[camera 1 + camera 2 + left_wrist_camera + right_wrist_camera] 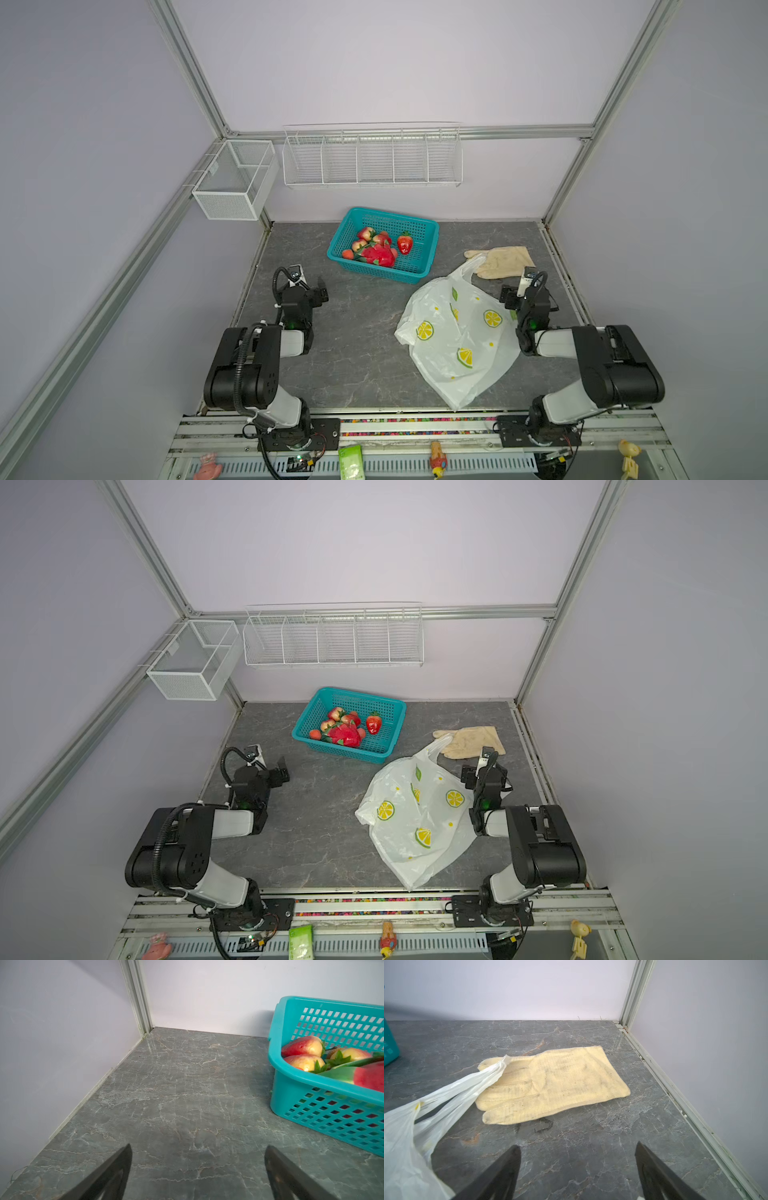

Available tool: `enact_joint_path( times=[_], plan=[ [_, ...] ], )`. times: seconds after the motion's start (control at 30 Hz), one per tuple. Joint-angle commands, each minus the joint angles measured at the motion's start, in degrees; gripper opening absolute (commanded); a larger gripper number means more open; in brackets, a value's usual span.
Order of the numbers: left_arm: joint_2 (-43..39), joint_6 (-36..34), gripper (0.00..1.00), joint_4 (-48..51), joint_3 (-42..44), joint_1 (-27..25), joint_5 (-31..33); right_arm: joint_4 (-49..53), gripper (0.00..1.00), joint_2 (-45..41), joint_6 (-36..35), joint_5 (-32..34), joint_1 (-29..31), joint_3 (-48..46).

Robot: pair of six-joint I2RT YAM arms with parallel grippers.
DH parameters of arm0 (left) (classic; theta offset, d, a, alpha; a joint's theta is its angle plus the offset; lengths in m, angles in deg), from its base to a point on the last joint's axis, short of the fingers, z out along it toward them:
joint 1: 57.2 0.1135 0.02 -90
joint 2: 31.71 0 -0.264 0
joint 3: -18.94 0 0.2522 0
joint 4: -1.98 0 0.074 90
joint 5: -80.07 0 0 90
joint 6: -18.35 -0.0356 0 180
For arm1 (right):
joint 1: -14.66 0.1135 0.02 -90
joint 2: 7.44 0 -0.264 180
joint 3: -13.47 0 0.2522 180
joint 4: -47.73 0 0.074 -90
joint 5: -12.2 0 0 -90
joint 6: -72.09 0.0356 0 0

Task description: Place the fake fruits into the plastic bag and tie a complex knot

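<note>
Red fake fruits (378, 253) lie in the teal basket (390, 220), the plastic bag (457, 328) lies near; left gripper (198, 1146) and right gripper (577, 1145) are released, empty.

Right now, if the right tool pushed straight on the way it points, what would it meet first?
Probably the beige glove, lying flat just ahead of the open right tool; if it angles downward, the table first. Depth is unclear.
</note>
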Motion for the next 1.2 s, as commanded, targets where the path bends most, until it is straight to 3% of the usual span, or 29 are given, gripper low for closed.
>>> enact_joint_path(
  times=[0.0, 0.6, 0.73, 0.87, 0.97, 1.0, 1.07, 1.13, 1.17],
  plan=[
    [-0.2, 0.34, 0.99, -1.02, 0.19, 0.15, -0.43, -1.16, 0.89, 0.11, -1.0, 0.37, -0.23, -0.73],
    [-0.21, 0.33, 0.99, -1.01, 0.15, 0.2, -0.34, -1.17, 0.89, 0.04, -1.01, 0.36, -0.17, -0.77],
    [-5.67, 1.74, 0.99, 2.46, 0.51, 0.22, 2.8, 0.64, 0.89, -2.9, -2.5, 0.97, 1.09, -0.96],
    [-16.51, 5.7, 0.99, 19.61, -4.4, 0.17, 6.45, 9.78, 0.89, -12.22, -2.6, 12.77, 4.94, 0.54],
    [-22.41, 15.61, 0.99, 36.02, -11.07, 0.26, 7.35, 27.68, 0.89, -23.03, 10.36, 25.25, 4.83, 4.07],
    [-23.63, 18.88, 1.0, 40.54, -12.97, 0.16, 3.79, 36.38, 0.89, -26.22, 16.26, 24.77, 4.29, 5.98],
    [-24.54, 19.5, 0.96, 43.13, -14.54, -0.39, -9.67, 45.69, 0.89, -29.38, 21.79, 17.13, 4.29, 8.32],
    [-24.06, 23.74, 0.96, 43.28, -14.8, -4.19, -17.13, 49.46, 0.89, -28.5, 22.03, 1.51, 5.47, 10.83],
    [-23.71, 24.76, 0.96, 44.46, -15.13, -6.55, -18.79, 52.85, 0.89, -26.7, 21.82, -3.26, 6.21, 13.29]
  ],
)
